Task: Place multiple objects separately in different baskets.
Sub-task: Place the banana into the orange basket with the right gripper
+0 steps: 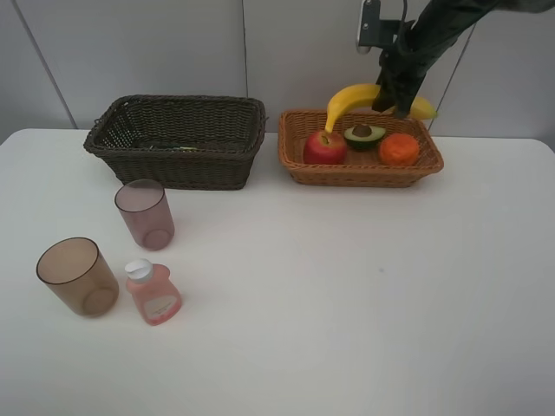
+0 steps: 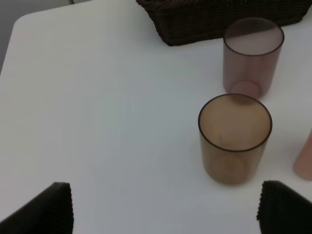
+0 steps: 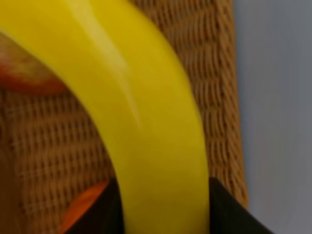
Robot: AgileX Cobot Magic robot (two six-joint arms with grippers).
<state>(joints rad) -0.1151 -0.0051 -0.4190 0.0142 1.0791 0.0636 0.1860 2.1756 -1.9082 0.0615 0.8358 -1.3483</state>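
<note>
My right gripper [image 1: 395, 91] is shut on the yellow banana [image 1: 351, 97] and holds it above the back of the light orange-tan basket [image 1: 360, 178]. In that basket lie the red apple [image 1: 324, 148], the halved avocado [image 1: 364, 135] and the orange tangerine [image 1: 399, 149]. The right wrist view shows the banana [image 3: 146, 112] between the dark fingers [image 3: 97, 214]. The dark brown basket [image 1: 178, 160] stands to the left. Two translucent cups [image 1: 145, 214] [image 1: 78, 277] and the pink bottle [image 1: 153, 293] stand at front left. My left gripper [image 2: 165, 209] is open above the table, near the cups [image 2: 234, 139] [image 2: 252, 56]. The green pump bottle is not in view.
The white table [image 1: 347, 303] stretches in front of both baskets. A grey wall stands close behind the baskets. The left arm does not show in the exterior view. The dark basket's corner [image 2: 219, 19] shows in the left wrist view.
</note>
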